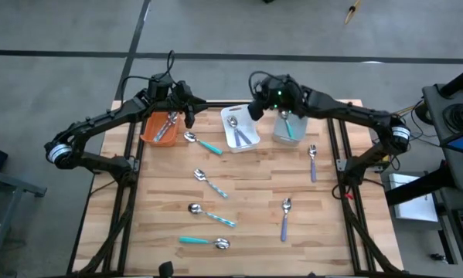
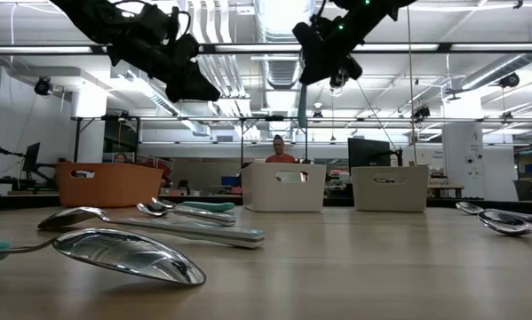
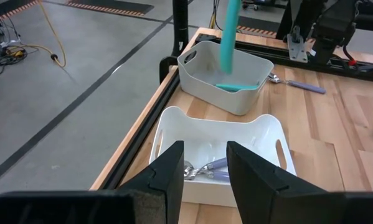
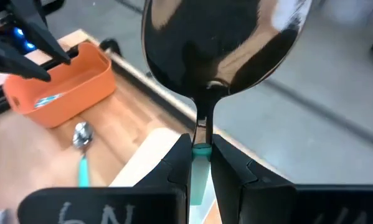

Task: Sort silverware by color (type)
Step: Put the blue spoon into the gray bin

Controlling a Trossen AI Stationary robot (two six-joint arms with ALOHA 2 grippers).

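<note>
nearby – orange bin [image 1: 160, 128], white bin [image 1: 240, 127] w/ spoons; table [image 1: 254, 193] scattered.

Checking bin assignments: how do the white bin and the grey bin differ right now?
The white bin holds lavender-handled silverware; the grey bin holds a teal-handled piece. The right gripper holds a teal spoon hanging high by the white bin's right side; the open left gripper is above the gap between the orange and white bins. Both are handled tubs along the table's far edge.

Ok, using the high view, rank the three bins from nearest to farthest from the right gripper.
Measured from the right gripper:
1. White bin, in the middle of the row, just left of the gripper.
2. Grey bin, at the row's right end; close to the white bin's distance.
3. Orange bin, at the left end.
</note>
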